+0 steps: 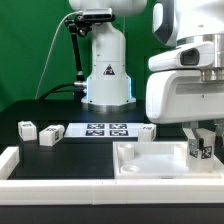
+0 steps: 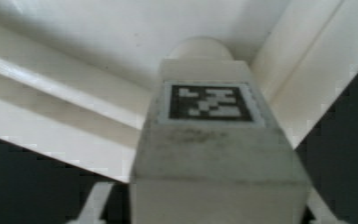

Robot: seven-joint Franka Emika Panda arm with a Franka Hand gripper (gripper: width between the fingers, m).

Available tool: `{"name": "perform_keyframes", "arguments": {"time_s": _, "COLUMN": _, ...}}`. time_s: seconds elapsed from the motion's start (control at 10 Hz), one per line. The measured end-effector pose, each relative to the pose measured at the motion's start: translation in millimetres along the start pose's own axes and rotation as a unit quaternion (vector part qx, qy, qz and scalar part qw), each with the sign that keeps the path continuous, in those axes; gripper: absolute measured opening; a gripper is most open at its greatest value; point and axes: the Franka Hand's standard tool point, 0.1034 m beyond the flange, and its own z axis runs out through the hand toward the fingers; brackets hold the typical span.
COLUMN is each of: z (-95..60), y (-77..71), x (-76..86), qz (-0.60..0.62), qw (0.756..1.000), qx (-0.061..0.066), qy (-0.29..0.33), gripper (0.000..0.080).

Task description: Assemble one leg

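My gripper (image 1: 203, 150) is shut on a leg (image 1: 201, 148), a small white block with a black-and-white tag. It holds the leg upright over the near right corner of the white tabletop (image 1: 138, 165), which has a raised rim. In the wrist view the leg (image 2: 213, 120) fills the middle, with its tag facing the camera and its rounded far end by the tabletop's rim (image 2: 309, 60). Only thin edges of my fingers (image 2: 101, 200) show beside it. Whether the leg touches the tabletop is hidden.
Two loose legs (image 1: 26, 128) (image 1: 50, 134) lie at the exterior view's left on the black table, and a third (image 1: 147, 131) lies behind the tabletop. The marker board (image 1: 107, 129) lies in front of the robot base (image 1: 107, 75). A white rail (image 1: 50, 187) runs along the front.
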Motion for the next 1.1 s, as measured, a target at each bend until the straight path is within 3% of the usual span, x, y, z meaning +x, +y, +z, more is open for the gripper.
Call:
{"name": "perform_keyframes", "arguments": {"time_s": 0.2, "z": 0.0, "y": 0.7, "x": -0.2, "qz": 0.027, "qw": 1.000, "qx": 0.000, "qy": 0.000, "gripper": 0.0288}}
{"name": "perform_keyframes", "arguments": {"time_s": 0.3, "z": 0.5, "y": 4.6, "x": 0.2, "qz": 0.101, "qw": 0.995, "qx": 0.002, "qy": 0.010, "gripper": 0.0288}}
{"name": "perform_keyframes", "arguments": {"time_s": 0.5, "z": 0.5, "y": 11.7, "x": -0.5, "qz": 0.259, "qw": 0.966, "qx": 0.008, "qy": 0.022, "gripper": 0.0288}}
{"name": "perform_keyframes", "arguments": {"time_s": 0.8, "z": 0.5, "y": 16.5, "x": -3.2, "qz": 0.441, "qw": 0.897, "qx": 0.010, "qy": 0.021, "gripper": 0.0290}}
{"name": "perform_keyframes", "arguments": {"time_s": 1.1, "z": 0.8, "y": 17.2, "x": -6.6, "qz": 0.605, "qw": 0.796, "qx": 0.013, "qy": 0.018, "gripper": 0.0295}}
